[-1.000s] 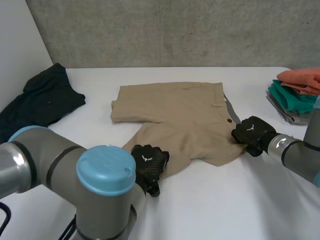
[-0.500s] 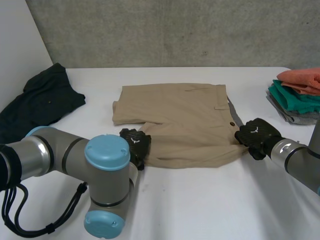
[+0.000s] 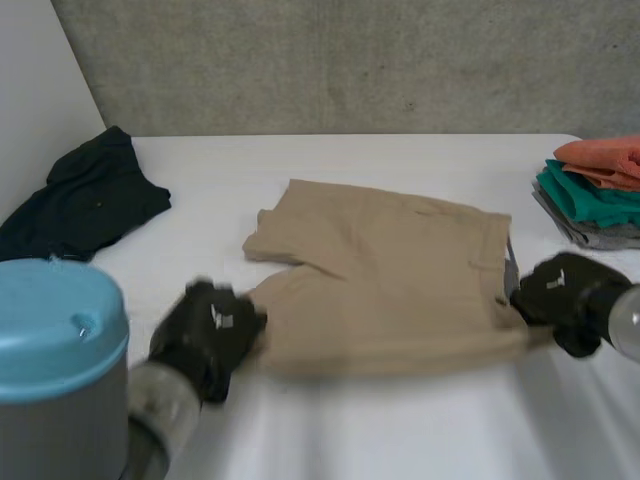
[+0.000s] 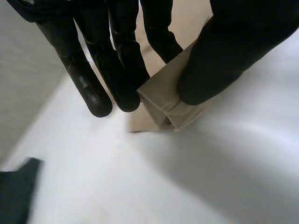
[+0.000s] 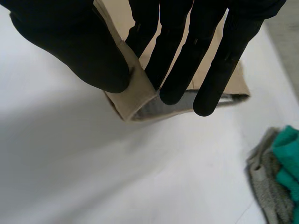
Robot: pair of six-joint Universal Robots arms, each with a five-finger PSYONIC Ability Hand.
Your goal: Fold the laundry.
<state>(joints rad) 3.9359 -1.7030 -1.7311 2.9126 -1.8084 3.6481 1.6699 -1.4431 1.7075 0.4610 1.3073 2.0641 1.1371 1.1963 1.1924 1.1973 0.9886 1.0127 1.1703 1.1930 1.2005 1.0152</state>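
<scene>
Left robot hand [image 3: 205, 335] pinches a leg hem of the tan shorts [image 3: 390, 280], right robot hand [image 3: 562, 295] their waistband; we see them on the surface [image 3: 400, 430], long axis crosswise, near edge hard to make out.

Bright, soft, even light from above. White table [image 3: 400, 430] pale, nearly washed out. Thin soft shadow under the shorts [image 3: 390, 270] at the near edge. Dark cloth [image 3: 90, 200] shows little detail.
</scene>
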